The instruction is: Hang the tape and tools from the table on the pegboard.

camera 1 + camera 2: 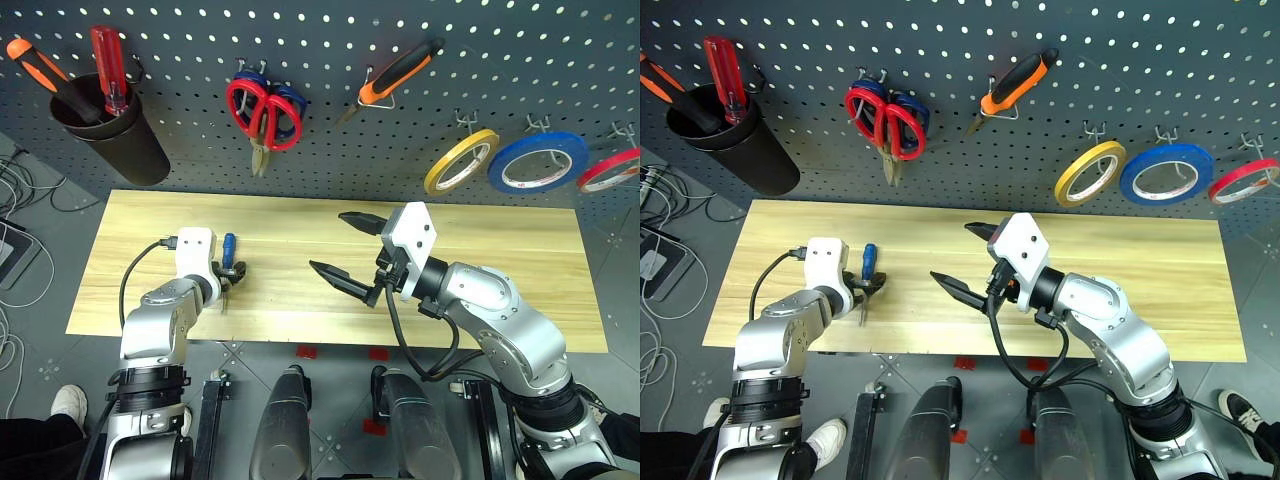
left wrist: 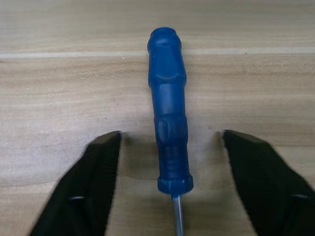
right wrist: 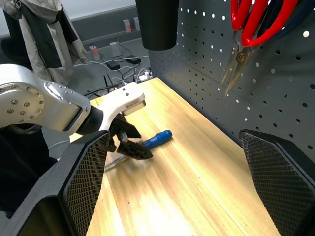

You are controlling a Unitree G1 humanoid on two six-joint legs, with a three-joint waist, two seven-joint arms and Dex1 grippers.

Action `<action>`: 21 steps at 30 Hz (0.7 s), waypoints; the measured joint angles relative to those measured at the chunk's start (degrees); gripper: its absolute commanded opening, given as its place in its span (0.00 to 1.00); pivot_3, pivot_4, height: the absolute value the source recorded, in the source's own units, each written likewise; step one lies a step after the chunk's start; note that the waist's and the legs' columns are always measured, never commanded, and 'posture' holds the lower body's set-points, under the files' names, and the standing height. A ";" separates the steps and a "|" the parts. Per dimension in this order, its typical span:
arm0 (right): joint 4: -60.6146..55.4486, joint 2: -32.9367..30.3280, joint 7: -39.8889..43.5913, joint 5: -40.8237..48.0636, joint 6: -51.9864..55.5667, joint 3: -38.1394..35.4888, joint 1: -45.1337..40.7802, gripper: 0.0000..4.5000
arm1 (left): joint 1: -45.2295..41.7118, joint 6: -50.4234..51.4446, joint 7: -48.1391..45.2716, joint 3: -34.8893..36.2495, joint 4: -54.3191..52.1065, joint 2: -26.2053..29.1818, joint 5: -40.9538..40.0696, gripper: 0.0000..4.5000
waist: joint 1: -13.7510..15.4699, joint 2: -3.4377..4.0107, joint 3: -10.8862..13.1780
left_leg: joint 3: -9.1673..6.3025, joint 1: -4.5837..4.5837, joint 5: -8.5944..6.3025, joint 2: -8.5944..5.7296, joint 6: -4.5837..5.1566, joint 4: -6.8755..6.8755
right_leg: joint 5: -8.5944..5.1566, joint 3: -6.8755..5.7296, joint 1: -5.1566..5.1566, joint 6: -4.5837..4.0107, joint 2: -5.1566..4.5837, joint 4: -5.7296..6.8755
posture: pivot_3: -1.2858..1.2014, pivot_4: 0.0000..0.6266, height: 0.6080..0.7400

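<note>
Blue-handled screwdriver (image 1: 229, 246) lies near the surface's (image 1: 500, 250) left end; left end effector (image 1: 229, 279) straddles its neck. Left wrist view: fingers (image 2: 83, 191) apart, no contact; an off-centre closure could roll it aside. Right end effector (image 3: 172, 172) stands wide, empty. No legible markings.

A workshop: a tool-hung pegboard (image 1: 330, 110) stands behind a plank table (image 1: 480, 290), cables (image 1: 20, 200) on the floor.
</note>
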 measured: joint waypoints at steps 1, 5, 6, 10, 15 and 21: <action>0.00 0.00 0.00 -0.03 0.00 0.00 0.00 1.00 | 0.00 0.00 -0.17 -0.05 0.18 0.00 -0.01 0.51 | 0.00 -0.01 0.03 | -0.01 0.00 0.00 0.00 0.00 0.00 | 0.00 0.00 -0.01 0.00 0.00 -0.01 | 0.55 0.80 1.00; 0.00 0.00 -0.01 -0.07 0.00 0.00 0.01 1.00 | -0.45 -0.01 -0.43 -0.08 0.29 0.36 -0.02 0.23 | 0.00 -0.01 0.28 | -0.01 0.00 0.01 0.01 -0.01 0.00 | 0.00 0.00 -0.01 0.00 0.00 -0.02 | 0.55 0.79 1.00; 0.00 0.00 -0.01 -0.07 0.00 0.00 0.02 1.00 | -0.58 -0.01 -0.44 -0.08 0.30 0.52 -0.02 0.17 | 0.00 -0.01 0.34 | 0.00 0.00 0.01 0.01 -0.02 0.00 | 0.00 0.00 -0.01 0.00 0.00 -0.02 | 0.55 0.79 1.00; 0.00 0.01 -0.01 -0.12 -0.02 0.00 0.07 1.00 | -0.69 -0.07 -0.42 -0.17 0.24 0.63 0.00 0.12 | 0.01 -0.03 0.41 | -0.01 -0.03 0.08 0.01 -0.15 -0.03 | 0.00 -0.01 -0.03 0.00 0.00 -0.07 | 0.55 0.78 1.00; -0.03 0.03 0.06 -0.17 -0.30 0.02 1.04 1.00 | 2.28 -2.48 0.16 -3.12 -3.03 1.06 1.75 0.12 | 0.02 -0.03 0.41 | -0.01 -0.04 0.14 0.03 -0.25 -0.07 | 0.00 0.00 -0.03 0.01 -0.02 -0.16 | 0.55 0.76 1.00; -0.11 0.03 0.21 0.00 -0.95 -0.31 1.95 1.00 | 6.39 -6.36 2.39 -6.68 -12.15 1.20 5.16 0.12 | 0.12 -0.04 0.41 | -0.06 -0.11 0.17 0.05 -0.31 -0.10 | 0.00 -0.04 -0.02 0.01 -0.04 -0.30 | 0.56 0.68 1.00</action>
